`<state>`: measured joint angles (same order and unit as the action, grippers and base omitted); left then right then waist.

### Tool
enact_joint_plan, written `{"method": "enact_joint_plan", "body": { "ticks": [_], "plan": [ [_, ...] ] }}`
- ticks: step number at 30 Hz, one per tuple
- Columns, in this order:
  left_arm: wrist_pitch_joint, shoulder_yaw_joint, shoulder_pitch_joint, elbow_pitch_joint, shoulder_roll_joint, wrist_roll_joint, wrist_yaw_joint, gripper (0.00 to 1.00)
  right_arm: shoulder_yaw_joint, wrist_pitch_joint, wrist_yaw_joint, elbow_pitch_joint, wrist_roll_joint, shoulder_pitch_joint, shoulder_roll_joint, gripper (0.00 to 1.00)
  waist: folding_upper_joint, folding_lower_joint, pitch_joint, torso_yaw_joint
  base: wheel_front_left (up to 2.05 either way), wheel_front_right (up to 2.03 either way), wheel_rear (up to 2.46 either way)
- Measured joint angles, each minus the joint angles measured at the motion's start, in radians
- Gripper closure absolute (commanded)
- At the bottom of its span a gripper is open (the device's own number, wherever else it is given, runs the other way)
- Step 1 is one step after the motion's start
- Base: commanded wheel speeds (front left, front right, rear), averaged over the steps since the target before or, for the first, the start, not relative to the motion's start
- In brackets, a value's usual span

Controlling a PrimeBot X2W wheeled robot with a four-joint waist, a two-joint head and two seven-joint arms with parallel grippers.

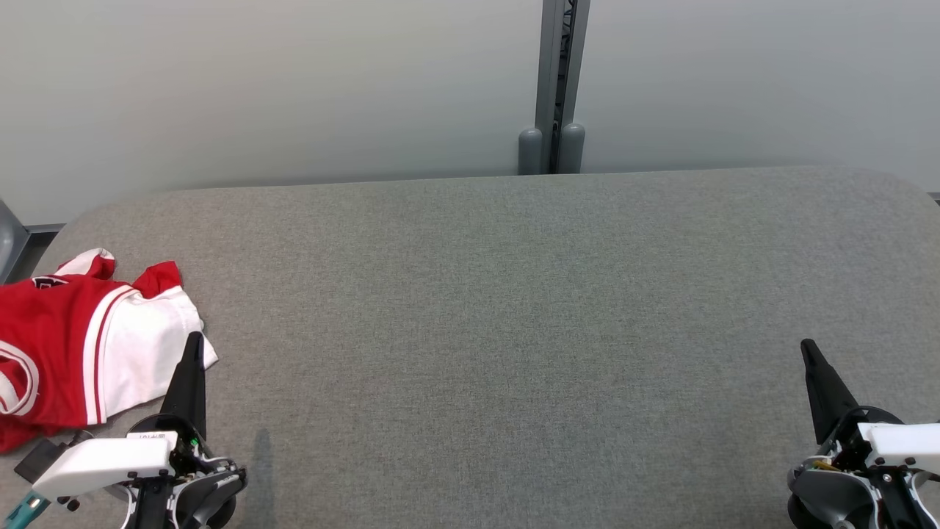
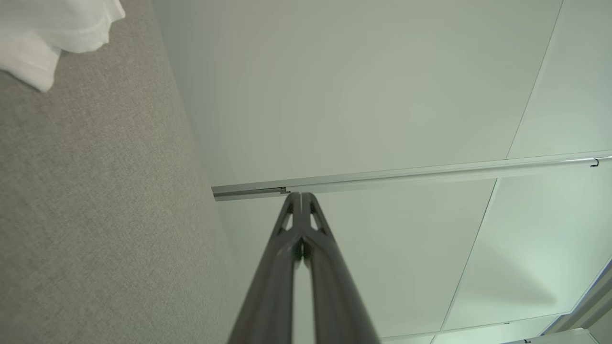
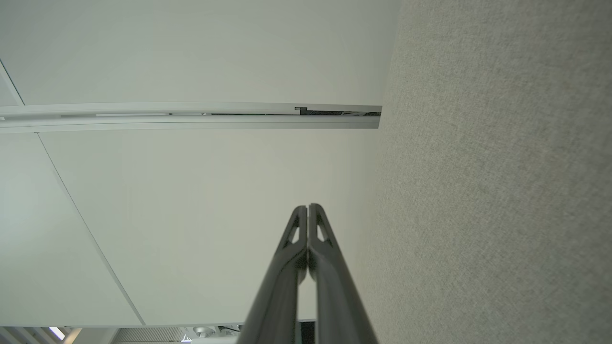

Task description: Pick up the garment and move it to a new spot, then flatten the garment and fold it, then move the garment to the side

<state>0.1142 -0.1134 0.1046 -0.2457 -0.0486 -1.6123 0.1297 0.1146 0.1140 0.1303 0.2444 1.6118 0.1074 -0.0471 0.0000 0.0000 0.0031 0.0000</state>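
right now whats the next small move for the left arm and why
Probably open the left tool and ease it onto the white edge of the red and white jersey: that tool is shut and empty beside the jersey at the left end of the grey table, and the right tool is far off.

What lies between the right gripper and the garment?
In the head view, bare grey padded surface spans from the right gripper to the left gripper, whose fingers overlap the white edge of the garment.
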Motion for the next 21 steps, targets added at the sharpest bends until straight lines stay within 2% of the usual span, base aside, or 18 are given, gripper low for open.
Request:
{"method": "enact_joint_plan", "body": {
  "ticks": [16, 17, 21],
  "plan": [
    [0.0, 0.0, 0.0, 0.0, 0.0, 0.0, 0.0, 1.0, 0.0, 0.0, 0.0, 0.0, 0.0, 0.0, 0.0, 1.0, 0.0, 0.0, 0.0, 0.0, 0.0, 0.0, 0.0],
    [0.0, 0.001, -0.002, -0.004, 0.001, 0.0, 0.0, 0.0, 0.0, 0.0, 0.0, 0.003, 0.0, -0.002, 0.001, 0.0, 0.0, 0.0, 0.0, 0.0, 0.0, 0.0, 0.0],
    [-0.002, 0.005, -0.044, -0.038, 0.012, 0.0, 0.0, 0.0, -0.002, -0.001, -0.001, 0.033, 0.0, -0.038, 0.016, 0.0, 0.0, 0.0, 0.0, 0.0, 0.0, 0.0, 0.0]
  ]
}}
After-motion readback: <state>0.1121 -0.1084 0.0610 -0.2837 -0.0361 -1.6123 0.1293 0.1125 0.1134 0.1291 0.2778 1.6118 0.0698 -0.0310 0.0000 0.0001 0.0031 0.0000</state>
